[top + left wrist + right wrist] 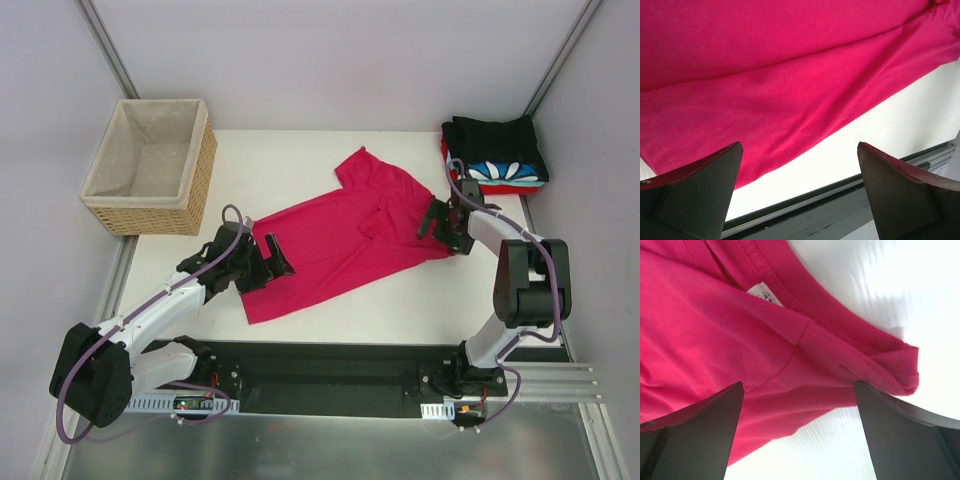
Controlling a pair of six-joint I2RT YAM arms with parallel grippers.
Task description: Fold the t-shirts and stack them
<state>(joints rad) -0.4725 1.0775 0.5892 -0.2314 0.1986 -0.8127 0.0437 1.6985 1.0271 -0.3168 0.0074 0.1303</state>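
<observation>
Both pincers are spread wide with nothing in them: left gripper (272, 256) sits over the hem end of the crimson-pink tee (340, 240), right gripper (443, 224) over the collar end by the neck label (762, 294). The tee lies rumpled mid-table. Can't tell if any fingers touch cloth. The folded stack (495, 155) sits in the far right corner, with the lower shirts mostly hidden

Overhead camera looks down on the white bench (400, 310); both wrist cameras, close in, share its crimson-pink short-sleeved t-shirt (330, 245).

White table (300, 150), pale grey walls (330, 50)
</observation>
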